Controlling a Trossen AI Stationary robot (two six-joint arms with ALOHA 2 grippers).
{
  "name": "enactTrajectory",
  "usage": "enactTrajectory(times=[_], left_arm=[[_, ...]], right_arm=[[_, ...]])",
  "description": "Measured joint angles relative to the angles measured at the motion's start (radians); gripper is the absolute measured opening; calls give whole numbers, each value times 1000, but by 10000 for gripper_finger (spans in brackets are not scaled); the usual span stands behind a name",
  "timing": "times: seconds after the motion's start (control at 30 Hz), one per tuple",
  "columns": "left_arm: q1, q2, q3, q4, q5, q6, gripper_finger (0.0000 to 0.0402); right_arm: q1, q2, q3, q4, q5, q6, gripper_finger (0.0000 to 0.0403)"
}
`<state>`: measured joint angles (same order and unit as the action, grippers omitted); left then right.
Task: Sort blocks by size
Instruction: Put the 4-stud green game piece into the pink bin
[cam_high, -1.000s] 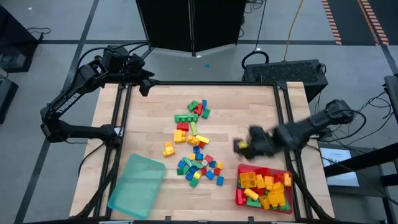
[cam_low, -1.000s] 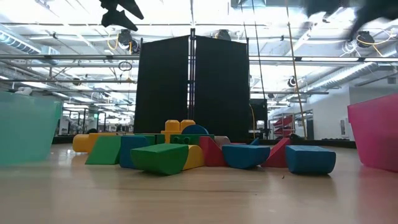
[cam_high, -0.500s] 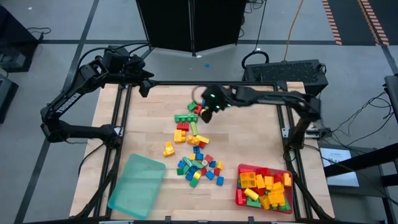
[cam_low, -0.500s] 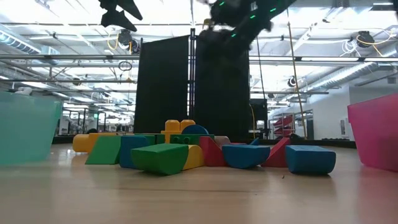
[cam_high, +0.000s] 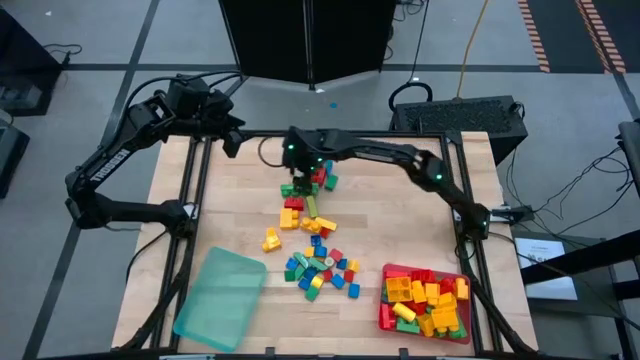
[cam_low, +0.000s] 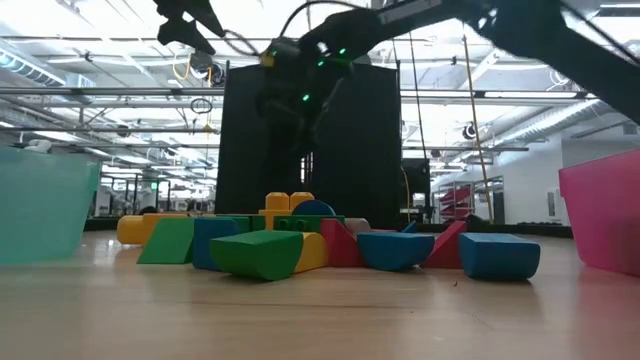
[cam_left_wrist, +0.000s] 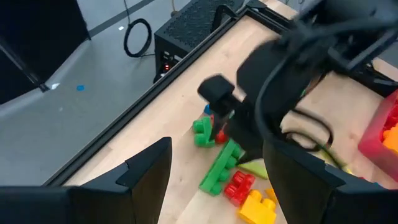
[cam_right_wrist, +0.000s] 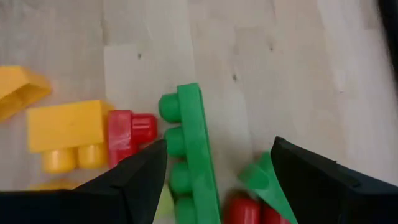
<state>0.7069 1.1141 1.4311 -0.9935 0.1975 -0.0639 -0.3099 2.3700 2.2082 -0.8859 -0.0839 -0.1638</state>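
Over the far cluster of blocks (cam_high: 310, 190), the right end effector (cam_high: 298, 178) is hanging with its fingers spread wide, straddling a long green brick (cam_right_wrist: 194, 158) without gripping anything. Off at the worktop's (cam_high: 400, 190) far-left corner, the left end effector (cam_high: 232, 137) is sitting wide open too.

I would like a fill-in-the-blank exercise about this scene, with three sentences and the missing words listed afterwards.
1. The right gripper, jaws open, hovers above a long ____ brick.
2. The red tray holds mostly ____ bricks.
3. The left gripper waits over the table's far ____ corner.

Missing words: green; yellow; left
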Motion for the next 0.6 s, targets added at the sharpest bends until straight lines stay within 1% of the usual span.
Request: enactTrajectory(times=[0.1, 0.2, 0.37, 0.5, 0.57, 0.6], left_arm=[[0, 0, 0, -17, -38, 16, 255], [1, 0, 0, -39, -58, 25, 255], [1, 0, 0, -46, -58, 27, 255], [1, 0, 0, -44, -58, 27, 255], [1, 0, 0, -44, -58, 27, 255], [1, 0, 0, -44, -58, 27, 255]], right_arm=[[-1, 59, 51, -16, 3, 13, 279], [3, 90, 57, -28, 9, 10, 279], [13, 141, 57, -29, 7, -1, 279], [11, 175, 58, -64, 7, 2, 279], [10, 187, 57, -70, 18, -8, 278], [14, 186, 58, -70, 39, -17, 276]])
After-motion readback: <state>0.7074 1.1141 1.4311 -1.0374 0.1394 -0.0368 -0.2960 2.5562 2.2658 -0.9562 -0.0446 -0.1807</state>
